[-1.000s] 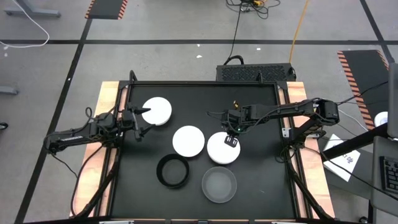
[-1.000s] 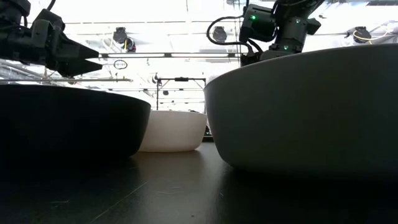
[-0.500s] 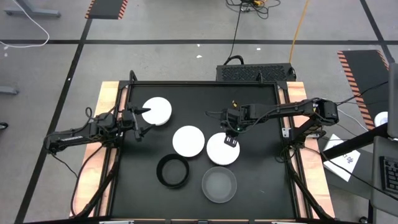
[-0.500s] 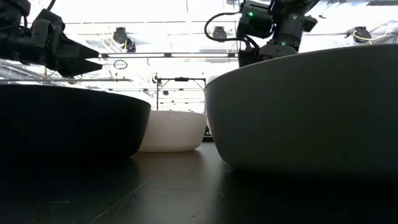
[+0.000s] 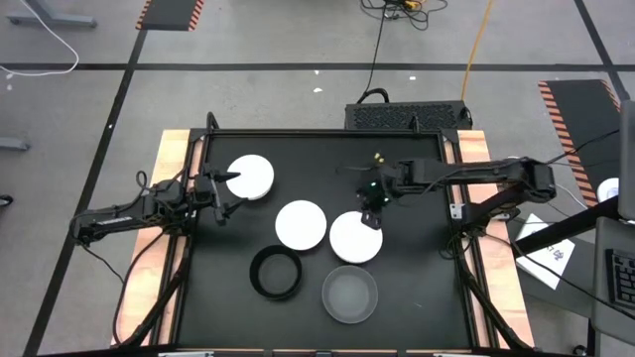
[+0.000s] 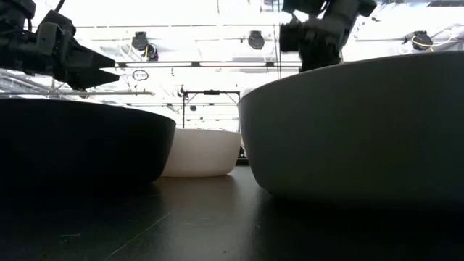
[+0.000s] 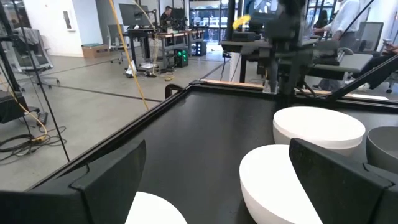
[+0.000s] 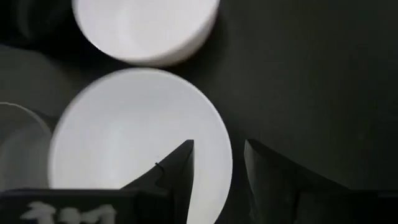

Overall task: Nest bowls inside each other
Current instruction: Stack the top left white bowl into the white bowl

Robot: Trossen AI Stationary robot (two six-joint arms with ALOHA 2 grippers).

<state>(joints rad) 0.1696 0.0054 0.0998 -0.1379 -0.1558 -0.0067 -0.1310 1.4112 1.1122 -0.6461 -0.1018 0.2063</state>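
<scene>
Three white bowls stand on the black table: one at far left [image 5: 251, 177], one in the middle [image 5: 301, 225], one to its right [image 5: 355, 238]. A black bowl [image 5: 277, 273] and a translucent grey bowl [image 5: 349, 295] stand nearer the front edge. My right gripper [image 8: 217, 171] hangs open above the right white bowl's [image 8: 140, 143] far right rim, one finger over its inside and one outside, apart from it. My left gripper [image 5: 226, 192] waits open and level beside the far-left bowl.
Raised rails edge the table [image 5: 327, 139] on all sides. In the low view the black bowl [image 6: 80, 141] and the grey bowl [image 6: 355, 130] fill the foreground, with a white bowl [image 6: 199, 152] between them. People and desks stand in the room beyond.
My right gripper has risen off the right white bowl and drawn slightly toward the table's far edge, tipping a little. The bowl stays where it stood.
</scene>
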